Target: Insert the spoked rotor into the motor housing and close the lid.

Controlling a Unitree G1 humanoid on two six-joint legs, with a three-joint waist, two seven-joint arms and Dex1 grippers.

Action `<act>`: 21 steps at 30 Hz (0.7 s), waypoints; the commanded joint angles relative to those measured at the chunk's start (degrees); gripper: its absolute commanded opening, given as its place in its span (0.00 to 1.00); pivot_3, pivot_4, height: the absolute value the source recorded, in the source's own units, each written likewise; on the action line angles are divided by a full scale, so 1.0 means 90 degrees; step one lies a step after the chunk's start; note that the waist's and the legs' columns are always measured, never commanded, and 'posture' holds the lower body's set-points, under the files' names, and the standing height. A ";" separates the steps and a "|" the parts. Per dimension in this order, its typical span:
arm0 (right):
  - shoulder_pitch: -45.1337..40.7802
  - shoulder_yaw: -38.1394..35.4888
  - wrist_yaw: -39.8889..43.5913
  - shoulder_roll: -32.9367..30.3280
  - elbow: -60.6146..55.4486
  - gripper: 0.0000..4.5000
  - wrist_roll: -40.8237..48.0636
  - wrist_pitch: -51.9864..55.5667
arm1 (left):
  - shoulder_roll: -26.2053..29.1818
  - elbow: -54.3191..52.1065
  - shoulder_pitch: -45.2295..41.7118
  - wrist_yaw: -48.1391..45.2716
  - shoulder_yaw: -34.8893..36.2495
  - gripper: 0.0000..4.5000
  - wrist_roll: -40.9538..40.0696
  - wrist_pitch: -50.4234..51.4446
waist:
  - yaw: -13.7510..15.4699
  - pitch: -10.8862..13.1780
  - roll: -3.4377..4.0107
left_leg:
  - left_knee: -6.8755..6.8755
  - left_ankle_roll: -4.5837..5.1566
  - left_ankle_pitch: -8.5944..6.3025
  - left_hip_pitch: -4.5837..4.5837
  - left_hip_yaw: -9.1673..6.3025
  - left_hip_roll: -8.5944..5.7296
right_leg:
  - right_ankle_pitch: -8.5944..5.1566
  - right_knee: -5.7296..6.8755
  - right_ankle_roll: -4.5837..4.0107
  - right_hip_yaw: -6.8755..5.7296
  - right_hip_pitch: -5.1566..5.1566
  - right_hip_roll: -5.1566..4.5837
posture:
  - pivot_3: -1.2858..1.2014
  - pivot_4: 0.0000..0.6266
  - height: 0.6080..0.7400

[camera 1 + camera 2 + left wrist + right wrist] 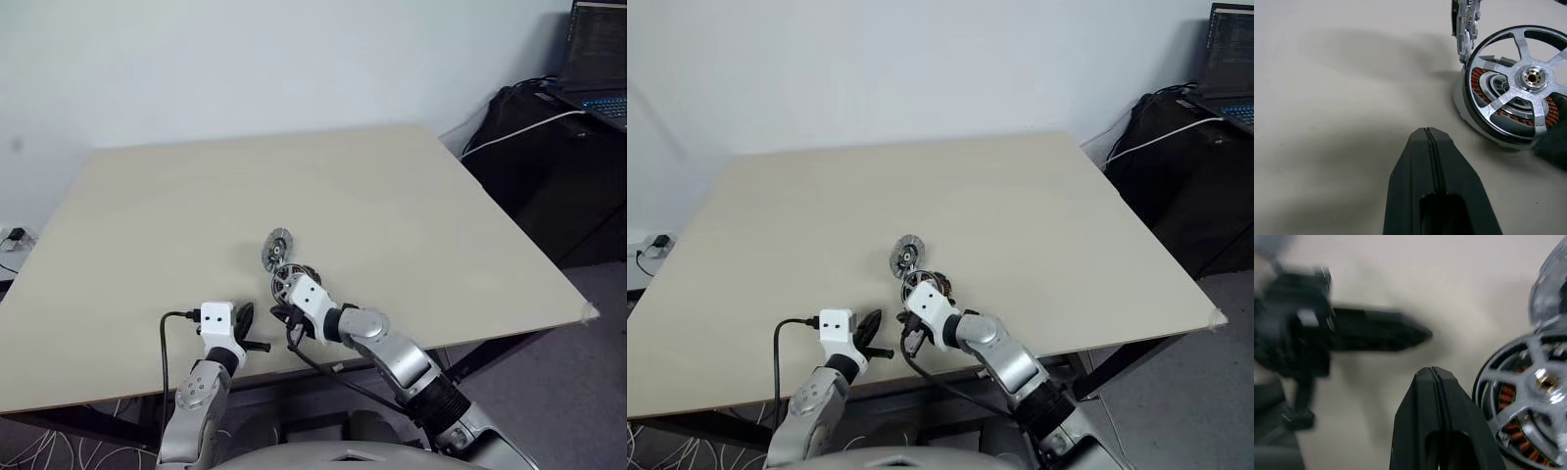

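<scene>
The spoked rotor (pixel 1522 81), a dark ring with silvery spokes and hub, sits tilted over the motor housing (pixel 1465 106), whose copper windings show between the spokes. The ribbed silver lid (pixel 277 247) stands on edge just behind them, touching or nearly touching the rotor. My left gripper (pixel 1427 131) is shut and empty, near the table's front edge to the left of the rotor. My right gripper (pixel 1432 370) is also shut and empty. It points left across the table between the left gripper (pixel 1376 335) and the rotor (pixel 1528 396), close beside the rotor.
The beige table (pixel 392 196) stretches far behind the parts; its front edge lies right under both grippers. A dark cabinet with a laptop (pixel 600 59) and a white cable stands off the table at the far right.
</scene>
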 commanded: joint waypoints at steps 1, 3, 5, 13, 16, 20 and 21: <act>-0.0097 0.0132 -0.0044 0.0093 0.0097 0.00 -0.0376 -0.0406 | -0.0038 -0.0269 -0.0041 0.0010 -0.0005 0.00 -0.0054 -0.0136 | -0.0001 0.0000 0.0000 | 0.0000 -0.0001 0.0000 0.0000 0.0000 0.0000 | 0.0000 0.0000 0.0000 0.0000 -0.0001 0.0000 | 0.52 0.00 1.00; -0.0082 0.0185 -0.0074 0.0123 0.0225 0.00 -0.0552 -0.0526 | -0.0032 -0.0267 -0.0039 0.0012 -0.0009 0.00 -0.0065 -0.0140 | -0.0001 -0.0001 -0.0001 | 0.0000 -0.0001 0.0001 0.0000 0.0000 0.0000 | 0.0000 0.0001 0.0000 0.0000 0.0000 0.0001 | 0.52 0.00 1.00; -0.0058 0.0177 -0.0091 0.0160 0.0302 0.00 -0.0652 -0.0600 | -0.0027 -0.0266 -0.0038 0.0011 -0.0013 0.00 -0.0070 -0.0142 | -0.0001 -0.0001 -0.0002 | 0.0000 -0.0002 0.0001 0.0001 0.0000 0.0000 | 0.0000 0.0002 0.0000 0.0000 0.0000 0.0001 | 0.52 0.00 1.00; -0.0031 -0.0070 -0.0339 0.0275 0.0547 0.00 -0.0902 -0.0846 | -0.0002 -0.0237 -0.0089 0.0001 -0.0020 0.00 -0.0052 -0.0147 | -0.0003 -0.0003 -0.0005 | 0.0000 -0.0005 0.0003 0.0004 0.0000 0.0000 | 0.0000 0.0005 0.0000 0.0000 0.0001 0.0003 | 0.52 0.00 1.00; -0.0051 -0.0126 -0.0467 0.0298 0.0653 0.00 -0.1043 -0.0976 | 0.0005 -0.0227 -0.0109 0.0001 -0.0017 0.00 -0.0050 -0.0146 | -0.0003 -0.0004 -0.0005 | 0.0000 -0.0005 0.0003 0.0005 0.0000 0.0001 | 0.0000 0.0006 -0.0001 0.0001 0.0001 0.0003 | 0.52 0.00 1.00; -0.0070 -0.0173 -0.0571 0.0309 0.0781 0.00 -0.1202 -0.1153 | 0.0008 -0.0207 -0.0133 0.0003 -0.0011 0.00 -0.0046 -0.0153 | -0.0004 -0.0005 -0.0006 | 0.0000 -0.0006 0.0004 0.0005 0.0000 0.0000 | 0.0001 0.0007 -0.0002 0.0001 0.0001 0.0003 | 0.52 0.00 1.00; -0.0071 -0.0180 -0.0584 0.0309 0.0804 0.00 -0.1229 -0.1191 | 0.0008 -0.0203 -0.0137 0.0005 -0.0010 0.00 -0.0045 -0.0156 | -0.0005 -0.0005 -0.0006 | 0.0000 -0.0006 0.0004 0.0005 0.0000 0.0000 | 0.0001 0.0007 -0.0002 0.0001 0.0001 0.0003 | 0.52 0.00 1.00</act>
